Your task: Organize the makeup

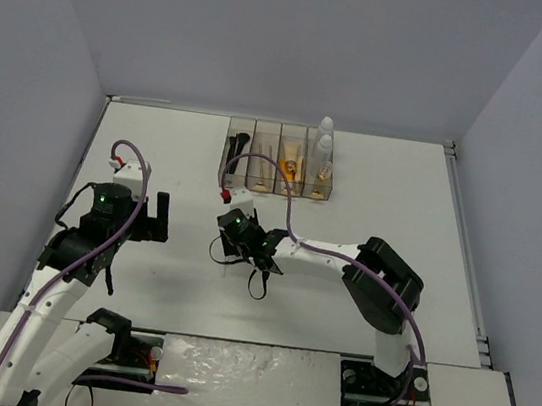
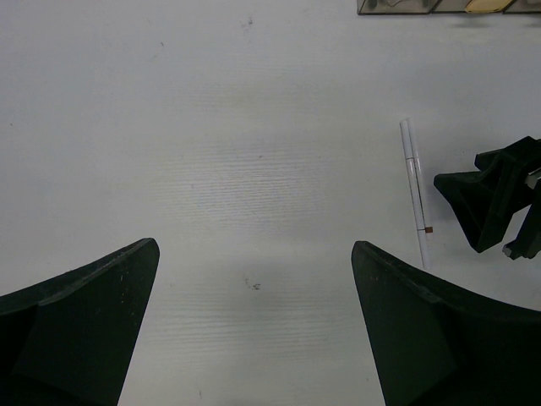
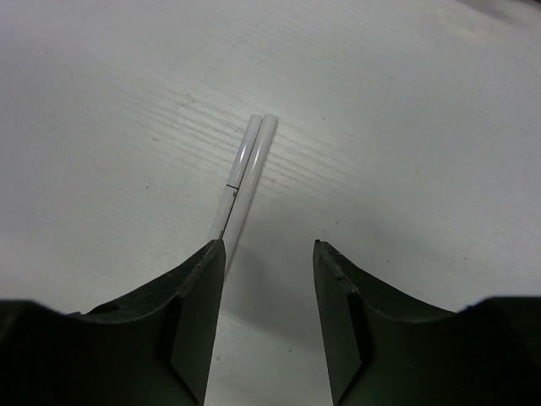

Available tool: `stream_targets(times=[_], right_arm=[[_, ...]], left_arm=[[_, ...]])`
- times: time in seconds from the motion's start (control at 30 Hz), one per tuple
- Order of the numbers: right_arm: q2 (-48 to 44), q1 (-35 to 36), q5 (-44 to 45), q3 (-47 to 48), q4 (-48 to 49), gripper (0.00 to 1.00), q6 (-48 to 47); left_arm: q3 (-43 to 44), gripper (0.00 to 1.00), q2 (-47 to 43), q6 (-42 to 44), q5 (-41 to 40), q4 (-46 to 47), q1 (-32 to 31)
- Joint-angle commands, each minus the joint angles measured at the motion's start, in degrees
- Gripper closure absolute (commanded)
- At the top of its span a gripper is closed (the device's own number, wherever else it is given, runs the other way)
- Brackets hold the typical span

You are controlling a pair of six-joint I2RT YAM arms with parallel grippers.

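A thin white pencil (image 3: 246, 173) lies flat on the table; it also shows in the left wrist view (image 2: 413, 182). My right gripper (image 3: 269, 245) is open and empty, low over the pencil's near end, with its left fingertip (image 3: 211, 254) beside the pencil. From above, the right gripper (image 1: 229, 246) covers most of the pencil. My left gripper (image 2: 254, 245) is open and empty, hovering over bare table at the left (image 1: 160, 218). Black brushes (image 1: 237, 148), tan and orange pieces (image 1: 288, 165) and small white bottles (image 1: 326, 145) stand in the clear box (image 1: 275, 186).
The clear four-compartment box stands at the back middle of the white table (image 1: 369, 227). The right arm (image 1: 381, 279) stretches leftward across the table's middle. Grey walls enclose the table on three sides.
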Motion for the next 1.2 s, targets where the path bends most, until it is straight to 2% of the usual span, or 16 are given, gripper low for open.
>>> stream_targets(times=[0.0,0.8,1.17], right_arm=[[-0.3,0.3,3.1,0.2,4.9,0.58,2.1],[3.6,0.7,2.7,0.0,5.9,0.63,4.1],[4.4,0.6,5.3,-0.6,3.7,0.64,4.3]], left_arm=[[1.3,0.03,0.4,-0.5,-0.5,1.8,0.3],[1.4,0.03,0.7,-0.5,-0.2,1.9,0.3],[1.3,0.03,0.7,-0.5,-0.1,1.9,0.4]])
